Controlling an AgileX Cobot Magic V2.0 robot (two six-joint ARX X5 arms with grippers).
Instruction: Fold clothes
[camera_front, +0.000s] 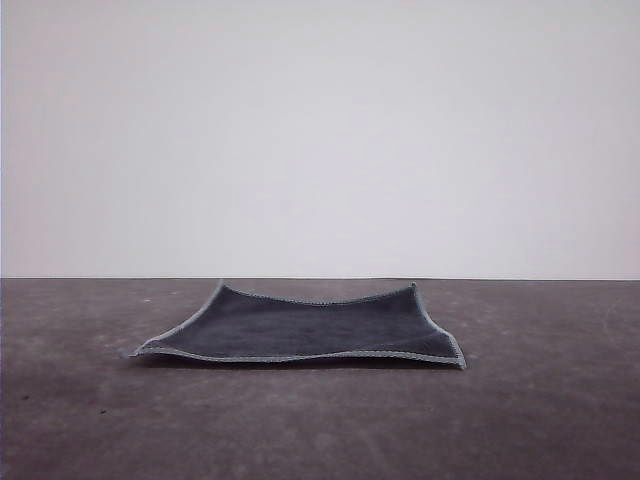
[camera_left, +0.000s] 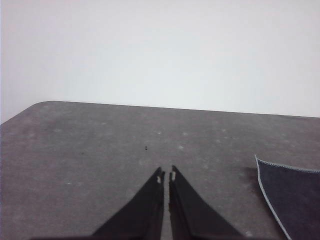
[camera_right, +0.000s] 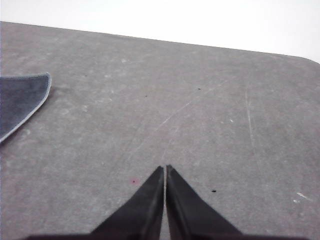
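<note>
1. Cloth (camera_front: 300, 330) lies spread out in the middle of the table (camera_front: 540, 410), dark charcoal-grey face up, with light grey stitched edging running round all four sides.
2. Its corners curl up slightly off the surface; the near left and near right corners stick out furthest, and the far edge sags in a shallow curve between the two far corners.
3. No fold shows in the cloth; it sits as a single flat layer, and its underside cannot be seen from any of the views.
4. Left gripper (camera_left: 166, 175) hovers over bare table to the left of the cloth, well apart from it; in the left wrist view one stitched corner of the cloth (camera_left: 292, 200) shows off to the side.
5. The left gripper's black fingers are pressed nearly together, with just a thin slit between the tips, and nothing is held in them.
6. Right gripper (camera_right: 164, 170) hangs over bare table to the right of the cloth, also clear of it; the right wrist view catches a rounded corner of the cloth (camera_right: 20, 102).
7. Its fingers likewise meet at the tips with nothing between them.
8. The table is a dark grey, mottled surface with faint scratches and a few small specks, one of them possibly reddish near the right gripper, though it is too small to be sure.
9. A plain pale wall (camera_front: 320, 130) stands beyond the far edge of the table.
</note>
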